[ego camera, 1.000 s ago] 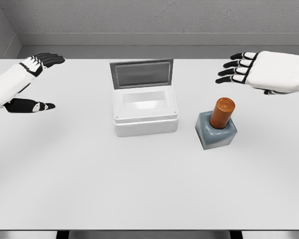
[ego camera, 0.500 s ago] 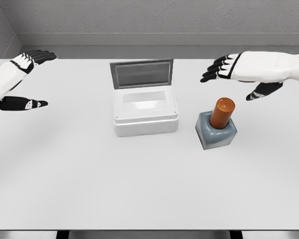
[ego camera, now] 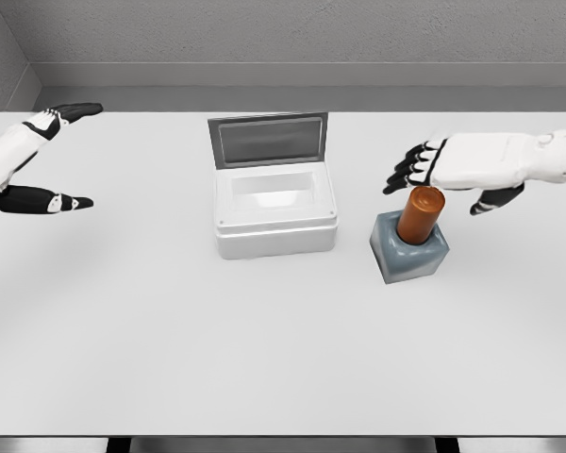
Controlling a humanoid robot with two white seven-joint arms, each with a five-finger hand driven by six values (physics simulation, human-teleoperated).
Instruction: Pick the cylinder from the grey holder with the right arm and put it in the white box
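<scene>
While our right hand hovers just above and behind the top of the cylinder, we judge that we are in the reaching step, with no grasp yet made. Our fingers are released and spread, pointing toward the picture's left, and the dark thumb hangs down on the far right side of the palm; nothing is held. The orange-brown cylinder stands slightly tilted in the grey holder, which sits on the white table just to the right of the white box. The box has its lid propped upright at the back, so its hollow is open to receive the part. Next, we think, our palm must drop lower and turn so that thumb and fingers come around the exposed upper half of the cylinder, then close before lifting it straight out of its socket. Our forearm runs nearly level, coming in from the right edge. Our left hand rests at the far left of the table, fingers relaxed and apart, holding nothing.
</scene>
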